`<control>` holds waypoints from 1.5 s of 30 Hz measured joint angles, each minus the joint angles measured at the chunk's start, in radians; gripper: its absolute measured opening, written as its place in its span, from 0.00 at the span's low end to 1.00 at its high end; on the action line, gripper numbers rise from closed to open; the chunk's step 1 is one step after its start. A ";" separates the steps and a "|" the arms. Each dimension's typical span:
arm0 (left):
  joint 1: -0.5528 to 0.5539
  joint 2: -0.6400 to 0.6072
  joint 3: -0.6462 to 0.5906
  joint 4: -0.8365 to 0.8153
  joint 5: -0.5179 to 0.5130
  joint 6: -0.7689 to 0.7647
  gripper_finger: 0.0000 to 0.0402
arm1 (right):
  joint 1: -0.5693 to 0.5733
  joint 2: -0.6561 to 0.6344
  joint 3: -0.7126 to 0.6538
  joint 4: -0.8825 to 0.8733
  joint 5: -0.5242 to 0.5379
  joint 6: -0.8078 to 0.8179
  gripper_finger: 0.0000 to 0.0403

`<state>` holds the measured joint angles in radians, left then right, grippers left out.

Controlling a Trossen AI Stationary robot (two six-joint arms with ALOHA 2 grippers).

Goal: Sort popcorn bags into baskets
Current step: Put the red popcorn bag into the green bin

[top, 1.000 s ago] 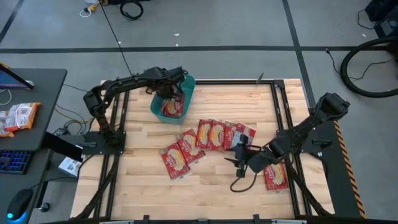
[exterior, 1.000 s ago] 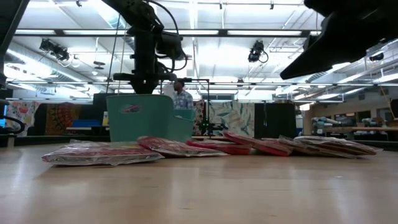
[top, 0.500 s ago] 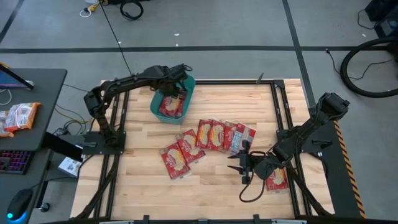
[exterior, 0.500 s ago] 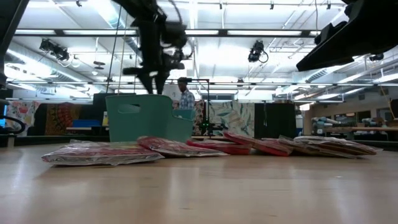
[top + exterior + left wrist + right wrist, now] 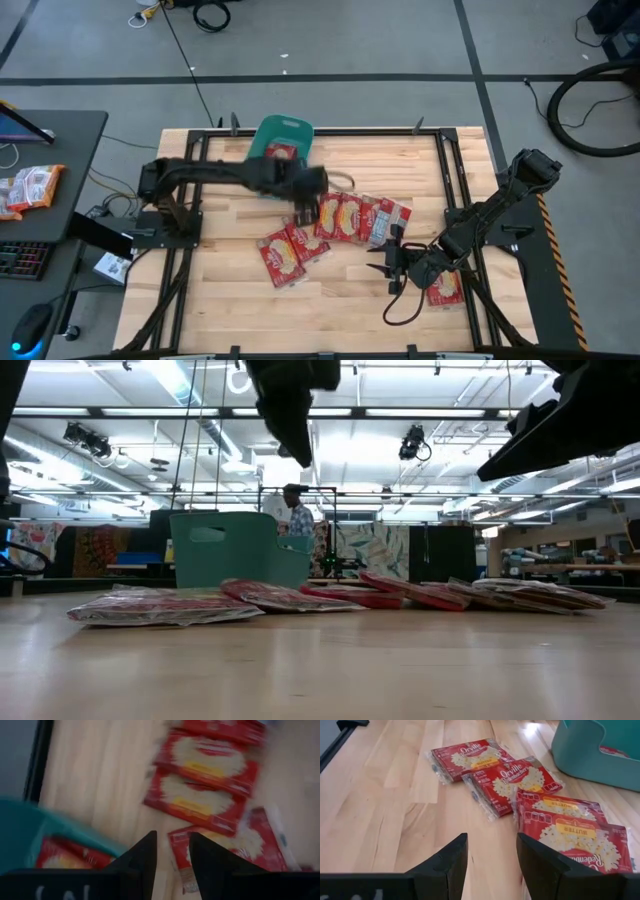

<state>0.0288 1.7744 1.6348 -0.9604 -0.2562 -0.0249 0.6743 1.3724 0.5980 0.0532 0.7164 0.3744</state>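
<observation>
The popcorn bags [image 5: 345, 217] lie flat on the wooden surface [image 5: 230, 300] — a row of overlapping red packets across the middle, two more [image 5: 292, 250] slightly nearer the front edge and to the left, and one [image 5: 445, 287] near the right edge under the right arm. At least one further red packet [image 5: 280, 152] rests inside the teal basket [image 5: 281, 128], which sits at the back edge of the surface, left of centre.

The left claw [image 5: 305, 198] hangs above the surface between the basket and the row of bags, at the row's left end. Its wrist view shows its two dark fingers [image 5: 142, 857] a narrow gap apart with nothing between them, and the basket's corner and several bags below.

The right claw [image 5: 385, 260] is well above the surface just in front of the row's right end, pointing towards the left edge. Its fingers [image 5: 447, 857] stand well apart and hold nothing — bags and the basket lie ahead of them.

In the low view a person [image 5: 294, 518] stands in the room behind the basket.
</observation>
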 joint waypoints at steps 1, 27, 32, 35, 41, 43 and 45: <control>-0.026 0.000 0.000 0.000 -0.019 0.013 0.30 | 0.000 0.000 0.000 -0.004 0.000 -0.001 0.43; -0.150 0.004 -0.330 0.619 -0.058 0.423 0.31 | -0.121 -0.009 0.000 -0.176 0.101 -0.015 0.43; -0.115 0.059 -0.332 0.662 -0.004 0.433 0.32 | -0.122 -0.061 0.000 -0.196 0.103 -0.018 0.43; -0.102 0.107 -0.331 0.676 0.004 0.514 0.32 | -0.125 -0.095 0.000 -0.202 0.106 -0.018 0.43; -0.099 0.192 -0.285 0.684 -0.081 0.733 0.32 | -0.128 -0.111 0.000 -0.219 0.110 -0.011 0.43; -0.098 0.210 -0.286 0.679 -0.121 0.826 0.32 | -0.129 -0.107 0.000 -0.224 0.119 -0.007 0.43; -0.098 0.226 -0.286 0.672 -0.147 0.931 0.32 | -0.129 -0.105 0.000 -0.232 0.136 -0.009 0.43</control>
<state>-0.0689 2.0004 1.3486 -0.2888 -0.4028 0.9066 0.5453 1.2675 0.5983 -0.1787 0.8528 0.3657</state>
